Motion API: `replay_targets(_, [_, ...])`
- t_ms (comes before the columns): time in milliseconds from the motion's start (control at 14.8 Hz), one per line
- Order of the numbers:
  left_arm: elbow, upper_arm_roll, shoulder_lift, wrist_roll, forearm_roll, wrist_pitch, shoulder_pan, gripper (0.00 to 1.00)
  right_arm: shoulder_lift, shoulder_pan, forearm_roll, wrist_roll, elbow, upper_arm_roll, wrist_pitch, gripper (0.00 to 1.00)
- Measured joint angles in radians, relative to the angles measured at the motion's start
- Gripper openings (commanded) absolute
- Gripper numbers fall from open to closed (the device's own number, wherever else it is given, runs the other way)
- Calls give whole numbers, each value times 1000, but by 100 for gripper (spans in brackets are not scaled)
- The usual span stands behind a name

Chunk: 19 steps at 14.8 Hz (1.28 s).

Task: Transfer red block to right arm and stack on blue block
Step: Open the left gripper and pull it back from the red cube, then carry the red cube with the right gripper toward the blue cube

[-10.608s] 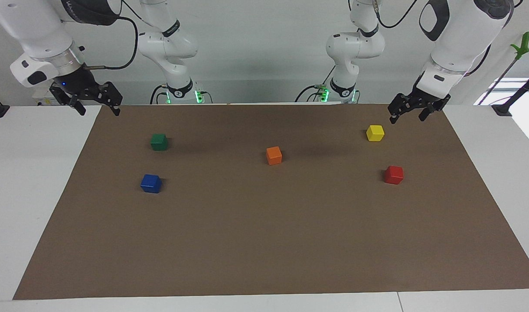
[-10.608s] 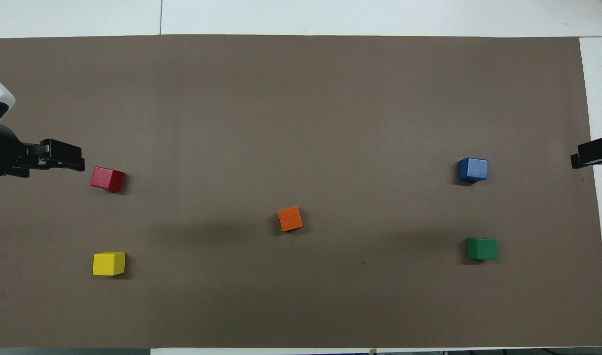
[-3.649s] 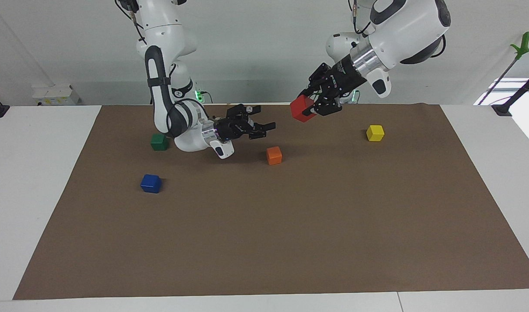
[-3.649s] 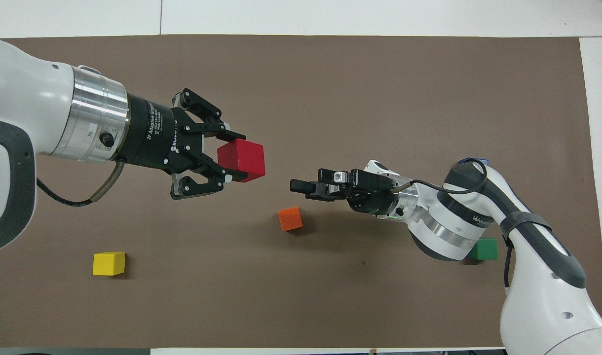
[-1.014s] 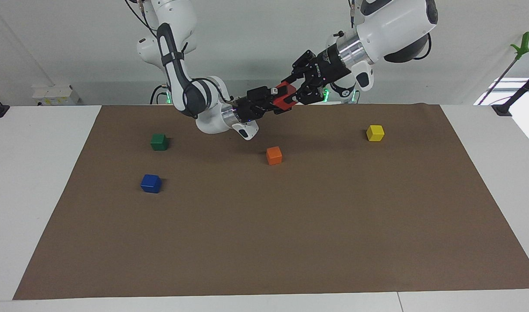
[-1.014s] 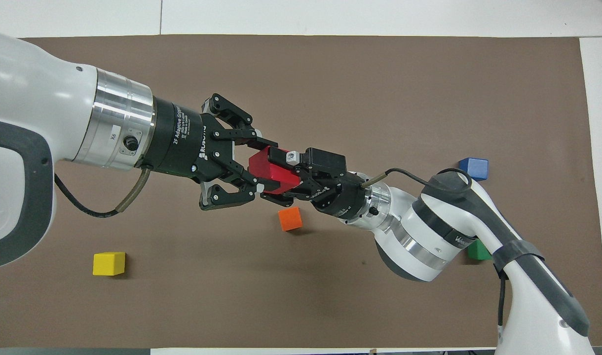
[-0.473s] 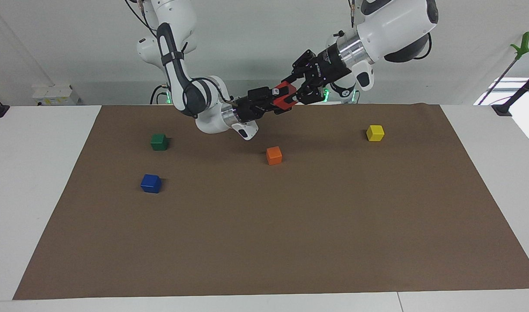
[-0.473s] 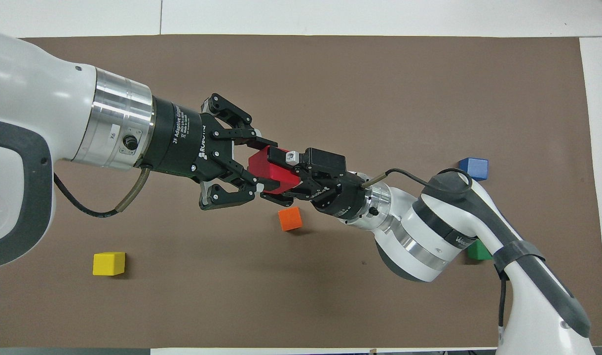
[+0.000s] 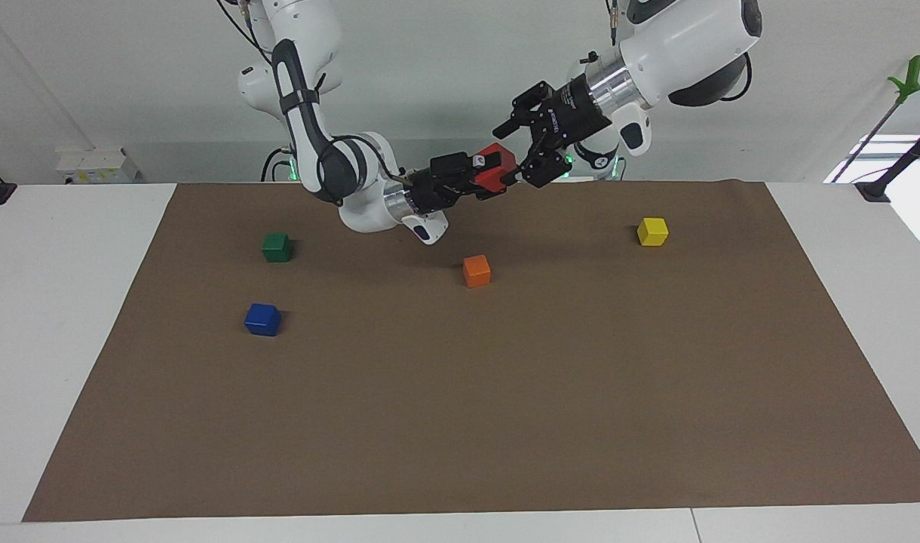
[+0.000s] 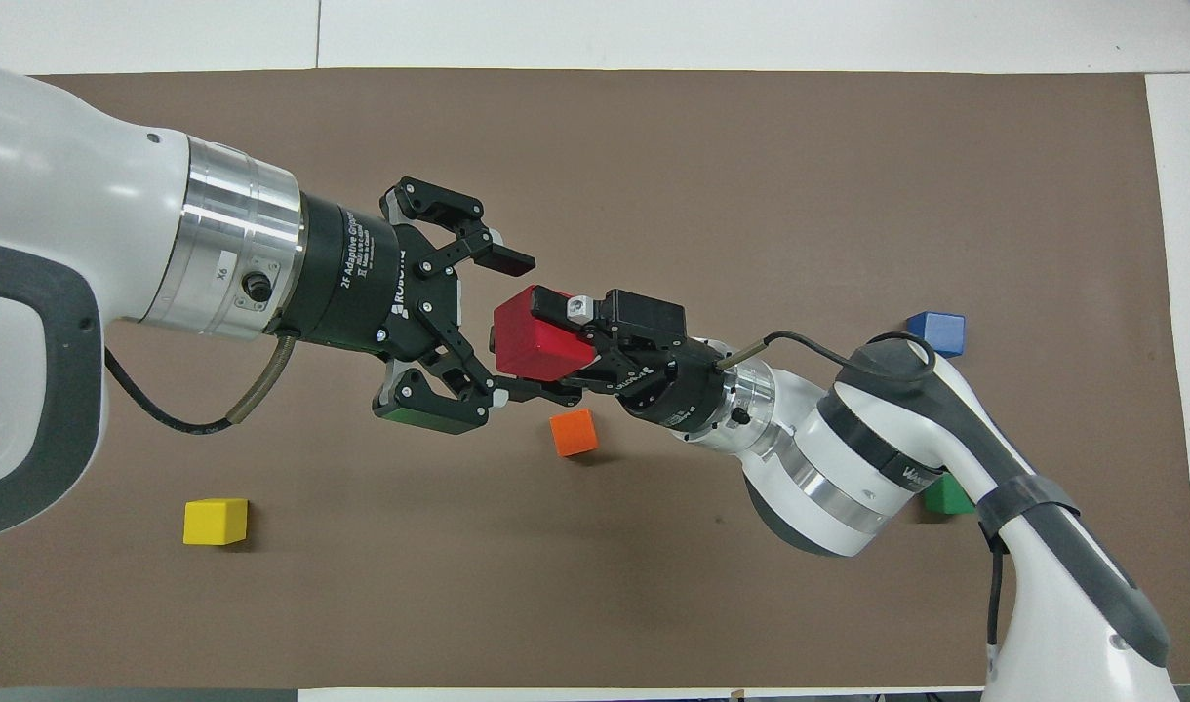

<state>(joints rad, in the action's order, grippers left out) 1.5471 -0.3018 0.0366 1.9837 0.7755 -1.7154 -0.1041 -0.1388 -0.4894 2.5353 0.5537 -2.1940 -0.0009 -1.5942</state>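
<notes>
Opened since half a second ago, the left gripper now stands with its fingers spread wide and clear of the red block, which is clamped in the right gripper, up in the air above the brown mat and over the orange block. The handover looks complete (only the release has changed; both arms sit much as before). Next, by my judgement, the left arm backs away and the right arm carries the cube toward the blue block, which lies on the mat well away from both grippers, toward the right arm's end of the table, for a square, gentle placement on top.
</notes>
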Motion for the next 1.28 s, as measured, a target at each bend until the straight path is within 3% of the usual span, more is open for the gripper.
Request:
replay_targets(405, [0, 2, -5, 0, -1, 0, 0, 100, 1, 38, -49, -7, 5, -2, -32, 0])
replay_targets(608, [-2, 20, -44, -4, -2, 36, 9, 100, 6, 59, -87, -21, 8, -3, -39, 0])
replay_targets(878, [-2, 42, -100, -18, -6, 96, 44, 100, 63, 153, -345, -147, 24, -5, -134, 0])
replay_targets(1284, [3, 43, -101, -45, -56, 98, 54, 100, 170, 331, -821, -355, 50, -10, -159, 0])
